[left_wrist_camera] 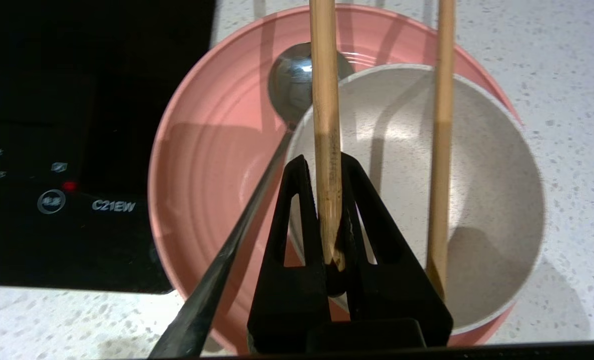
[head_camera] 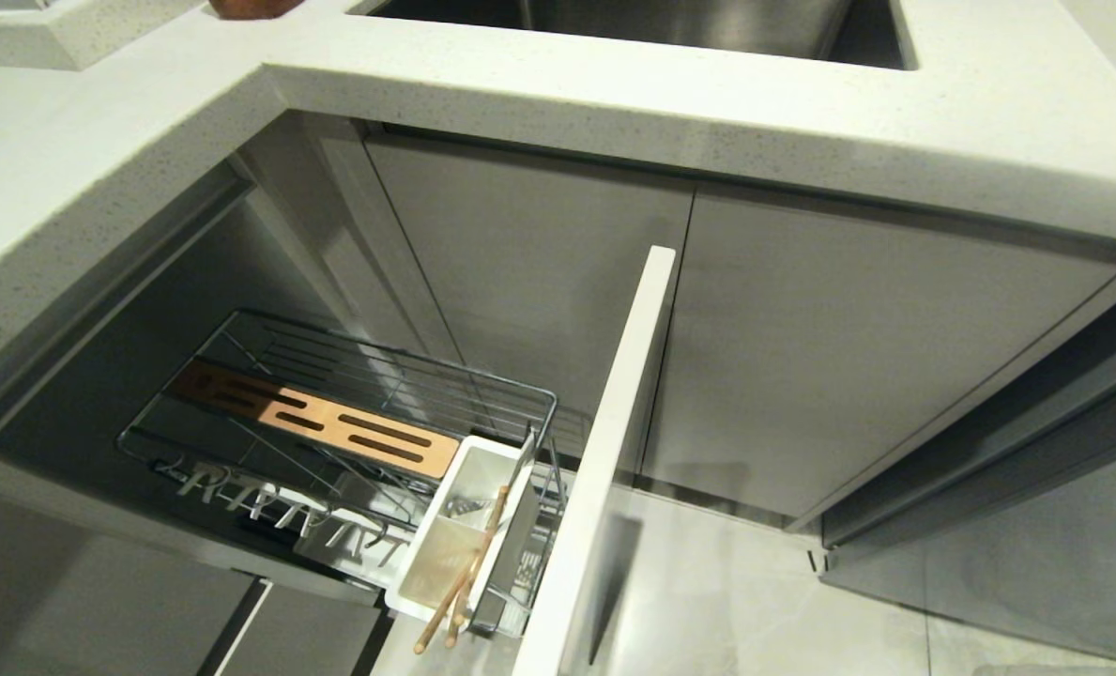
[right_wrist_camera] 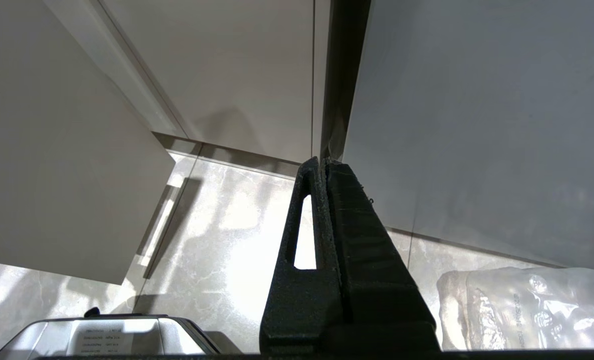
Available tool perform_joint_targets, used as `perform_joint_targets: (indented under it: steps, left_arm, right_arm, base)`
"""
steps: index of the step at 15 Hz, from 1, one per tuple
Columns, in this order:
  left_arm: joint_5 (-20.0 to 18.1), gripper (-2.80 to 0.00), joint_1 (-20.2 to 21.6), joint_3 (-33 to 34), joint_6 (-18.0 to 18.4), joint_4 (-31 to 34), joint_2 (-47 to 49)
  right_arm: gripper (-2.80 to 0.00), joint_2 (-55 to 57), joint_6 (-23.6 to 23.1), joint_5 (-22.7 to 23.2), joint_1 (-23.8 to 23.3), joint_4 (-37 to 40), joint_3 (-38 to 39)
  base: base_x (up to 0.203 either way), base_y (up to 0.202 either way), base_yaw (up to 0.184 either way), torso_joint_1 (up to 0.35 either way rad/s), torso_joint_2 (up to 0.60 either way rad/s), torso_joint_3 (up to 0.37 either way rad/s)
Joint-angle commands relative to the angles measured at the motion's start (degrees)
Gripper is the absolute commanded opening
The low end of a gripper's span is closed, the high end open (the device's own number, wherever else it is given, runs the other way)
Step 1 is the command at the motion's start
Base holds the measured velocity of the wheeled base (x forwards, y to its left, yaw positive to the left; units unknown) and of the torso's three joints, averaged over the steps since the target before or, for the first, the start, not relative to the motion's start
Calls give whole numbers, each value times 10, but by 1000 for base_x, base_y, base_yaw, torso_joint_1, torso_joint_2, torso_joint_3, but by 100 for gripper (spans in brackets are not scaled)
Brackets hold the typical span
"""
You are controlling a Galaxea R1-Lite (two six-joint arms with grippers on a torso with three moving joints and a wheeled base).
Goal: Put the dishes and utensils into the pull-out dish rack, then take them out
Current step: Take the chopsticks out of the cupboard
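The left claw (left_wrist_camera: 326, 165) is closed tightly on one wooden chopstick (left_wrist_camera: 325, 100), holding it above a cream bowl (left_wrist_camera: 481, 200). The bowl sits on a pink plate (left_wrist_camera: 202, 175) on the speckled desk (left_wrist_camera: 566, 100), with a metal spoon (left_wrist_camera: 289, 85) leaning on the plate. A second chopstick (left_wrist_camera: 441, 150) hangs alongside. The pull-out dish rack (head_camera: 351, 413) stands open below, more chopsticks (head_camera: 468, 573) in its white caddy (head_camera: 426, 554). The right claw (right_wrist_camera: 324, 167) is closed, empty, well above the floor.

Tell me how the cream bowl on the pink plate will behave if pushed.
The bowl probably slides rather than tips: it looks wide and low on the smooth plate. Its matte, rigid-looking wall should grip fairly well. Pushed sideways, it would likely shove the spoon lying close beside it.
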Motion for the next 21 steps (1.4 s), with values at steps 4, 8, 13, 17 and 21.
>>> perform_joint_targets:
  steps: [4,8,13,17,21]
  left_arm:
    - [-24,-280,-1,8,0,3,-1]
    - [-30,-280,-1,10,-1,3,0]
    - [-34,-280,-1,17,-1,2,1]
    - [-34,-280,-1,18,-1,1,0]
    - [-35,-280,-1,18,-1,0,3]
  right_arm:
    - [-280,0,0,0,0,0,1]
    - [-280,0,0,0,0,0,2]
    - [-280,0,0,0,0,0,1]
    - [-280,0,0,0,1,0,2]
    - [-280,0,0,0,1,0,2]
  base:
    - [0,0,0,0,0,0]
    - [0,0,0,0,0,0]
    - [0,0,0,0,0,0]
    - [0,0,0,0,0,0]
    - [0,0,0,0,0,0]
